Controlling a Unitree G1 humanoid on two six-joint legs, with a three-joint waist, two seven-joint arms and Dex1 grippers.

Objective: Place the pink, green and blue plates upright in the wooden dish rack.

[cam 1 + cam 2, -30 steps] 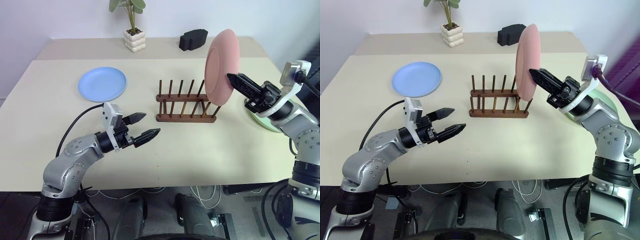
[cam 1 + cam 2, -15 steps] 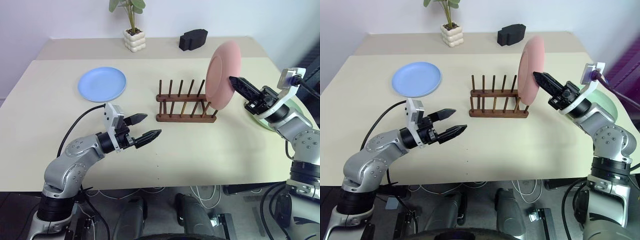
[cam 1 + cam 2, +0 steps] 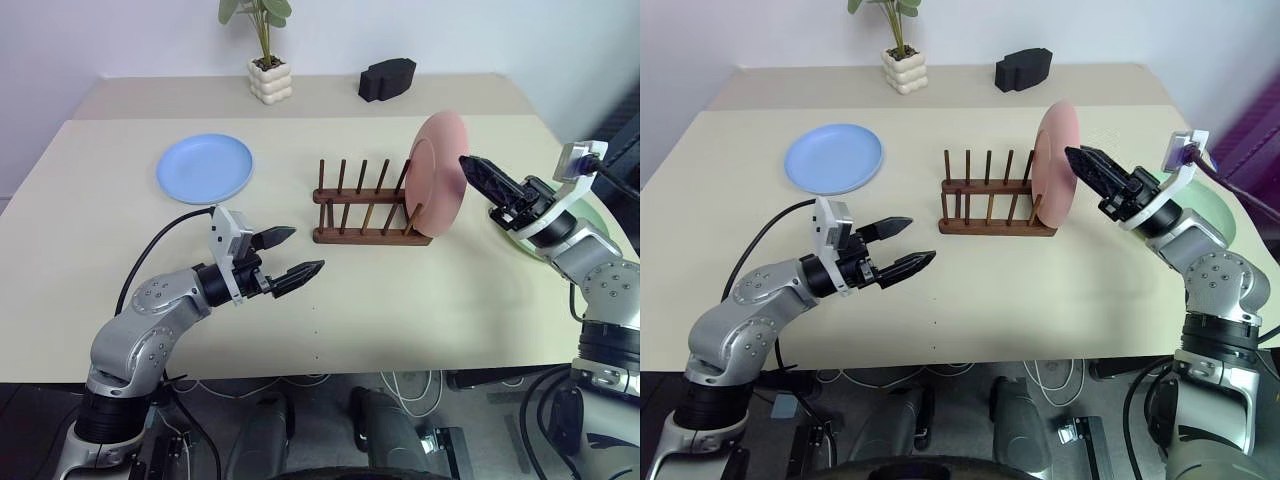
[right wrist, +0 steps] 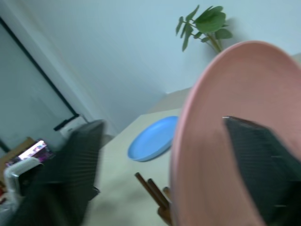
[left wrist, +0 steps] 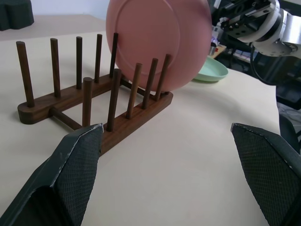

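Right gripper gapes around pink plate's rim at rack's end.

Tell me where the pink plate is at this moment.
In the head views the pink plate stands upright at the right end of the wooden dish rack, with the right gripper at its rim.

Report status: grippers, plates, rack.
Left gripper open, empty, hovering short of the wooden dish rack. Right gripper open astride the pink plate, upright at the rack's right end. Blue plate and green plate flat on the table. Nothing in the way.
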